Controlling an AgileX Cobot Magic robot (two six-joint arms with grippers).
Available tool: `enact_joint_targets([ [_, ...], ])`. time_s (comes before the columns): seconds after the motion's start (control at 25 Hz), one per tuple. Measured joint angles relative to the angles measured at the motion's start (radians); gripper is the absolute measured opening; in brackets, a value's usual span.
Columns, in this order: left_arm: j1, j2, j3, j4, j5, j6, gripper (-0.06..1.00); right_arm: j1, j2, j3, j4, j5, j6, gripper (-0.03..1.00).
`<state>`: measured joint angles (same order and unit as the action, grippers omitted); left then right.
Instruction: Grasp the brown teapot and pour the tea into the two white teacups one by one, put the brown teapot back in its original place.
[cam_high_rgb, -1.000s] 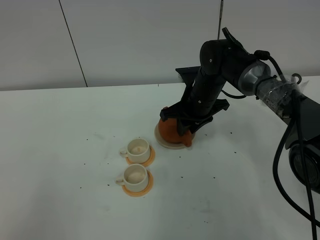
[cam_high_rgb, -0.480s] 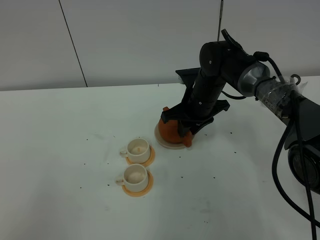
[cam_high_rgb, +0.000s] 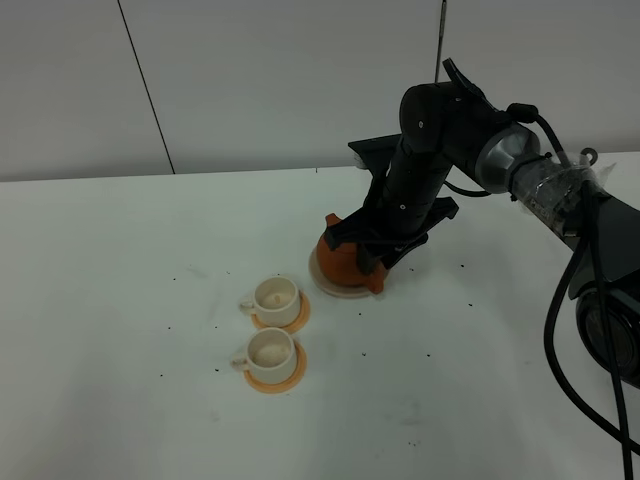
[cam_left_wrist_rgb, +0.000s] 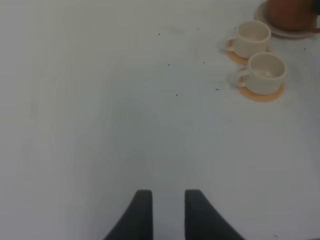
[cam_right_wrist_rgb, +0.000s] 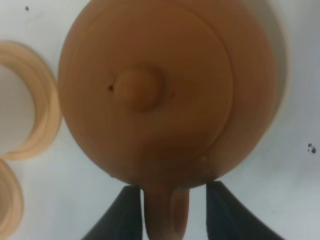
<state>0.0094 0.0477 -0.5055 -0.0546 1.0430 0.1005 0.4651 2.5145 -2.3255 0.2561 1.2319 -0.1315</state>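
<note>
Brown teapot sits upright with its lid on, on the cream trivet. It is right of centre on the white table, to the right of and farther back than the cups. Spout points far-left, loop handle near-right.

Right gripper is down at the teapot. The right wrist view shows its jaws straddling the handle. One finger is right against the handle and the other has a strip of table showing between them, so it is released, not clenched. The teapot fills that view, with the lid knob near the middle.

Two white teacups sit one behind the other, left of and nearer than the trivet:
- The far cup is on an orange coaster, just beside the trivet's rim. I can't tell if they touch.
- The near cup is on its own coaster.
- Both are upright with their small handles pointing left.
- The insides look pale and the contents are unclear.

Left gripper hovers over bare table, well left of the cups. Its fingers are slightly apart with nothing between them, so it is released. It does not show in the high view.

Small dark specks are scattered across the tabletop.
</note>
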Motion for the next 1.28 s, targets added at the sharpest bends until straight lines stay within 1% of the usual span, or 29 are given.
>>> enact_joint_targets([
  [0.28,0.000,0.000,0.000,0.000,0.000,0.000,0.23,0.000,0.000,0.000,-0.002,0.000,-0.055,0.30],
  [0.52,0.000,0.000,0.000,0.000,0.000,0.000,0.23,0.000,0.002,0.000,-0.002,0.001,-0.079,0.30],
  [1.28,0.000,0.000,0.000,0.000,0.000,0.000,0.23,0.019,0.002,0.000,-0.045,0.002,-0.096,0.30],
])
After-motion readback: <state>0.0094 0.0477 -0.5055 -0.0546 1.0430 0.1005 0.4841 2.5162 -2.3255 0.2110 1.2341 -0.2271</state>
